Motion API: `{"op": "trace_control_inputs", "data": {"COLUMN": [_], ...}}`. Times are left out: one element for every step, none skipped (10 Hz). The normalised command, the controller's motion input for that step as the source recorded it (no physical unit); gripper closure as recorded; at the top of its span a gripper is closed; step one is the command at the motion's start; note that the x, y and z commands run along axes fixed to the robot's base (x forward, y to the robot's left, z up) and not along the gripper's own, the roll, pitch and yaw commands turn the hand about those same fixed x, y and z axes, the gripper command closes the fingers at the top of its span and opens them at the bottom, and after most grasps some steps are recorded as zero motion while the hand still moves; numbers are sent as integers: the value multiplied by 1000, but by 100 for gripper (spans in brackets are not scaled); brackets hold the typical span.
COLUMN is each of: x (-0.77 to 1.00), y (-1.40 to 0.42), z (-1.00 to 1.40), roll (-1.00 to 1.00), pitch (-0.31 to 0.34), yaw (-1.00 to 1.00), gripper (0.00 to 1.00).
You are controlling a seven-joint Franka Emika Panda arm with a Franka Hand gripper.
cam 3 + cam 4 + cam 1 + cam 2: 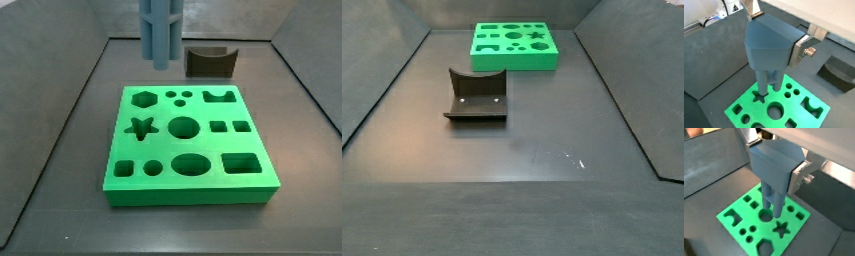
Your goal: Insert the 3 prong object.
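Holding the blue three-prong piece (pixel 769 47) pinched in our gripper (pixel 777 50), we hovered above the green board (pixel 187 180), insertion not yet done.

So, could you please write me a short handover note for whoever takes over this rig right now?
Pincer: shut on the blue-grey three-pronged plastic piece, held upright above the green block.
Green plastic block with shaped cut-outs: flat on the dark floor; its holes all look empty.
Dark L-shaped fixture: standing apart from the block.
Done: piece grasped and lifted.
Left: line the prongs up with the matching holes and push the piece in.
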Motion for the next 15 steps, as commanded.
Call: {"op": "trace_control_inputs", "data": {"x": [714, 649, 586, 566, 100, -86, -74, 0, 0, 131, 194, 0, 0, -191, -183], "y": [820, 840, 734, 351, 0, 0, 89, 94, 66, 0, 0, 0, 0, 0, -20], "z": [-871, -869, -1000, -1000, -743, -331, -383, -266, -277, -357, -323, -186, -309, -397, -363], "roll": [131, 130, 91, 44, 0, 144, 66, 0, 0, -57, -93, -121, -63, 0, -76], "pitch": [43, 26, 0, 0, 0, 40, 11, 0, 0, 0, 0, -17, -19, -66, -51], "yaw": [0, 0, 0, -40, -394, -251, -80, -14, 0, 17, 89, 163, 211, 223, 217], "gripper": [100, 100, 100, 100, 100, 100, 100, 100, 100, 100, 100, 100, 100, 100, 100]}}
